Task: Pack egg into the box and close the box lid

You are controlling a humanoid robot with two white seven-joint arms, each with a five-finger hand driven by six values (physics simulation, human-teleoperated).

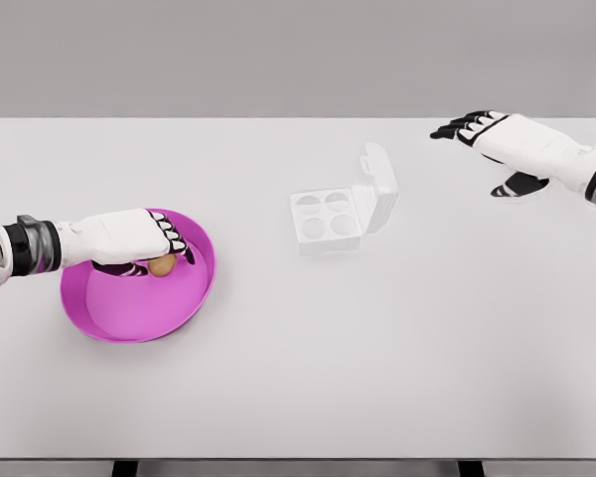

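Observation:
A brown egg (161, 265) lies in a magenta bowl (129, 316) at the table's left. My left hand (151, 250) reaches over the bowl from the left, its fingers curled down around the egg. A white egg box (326, 220) with several round cups stands mid-table, its lid (379, 188) open and tilted up to the right. My right hand (497, 149) hovers at the far right with fingers spread, holding nothing, well away from the box.
The white table (377, 378) spans the whole view, its front edge near the bottom of the picture. Nothing else stands on it besides the bowl and the box.

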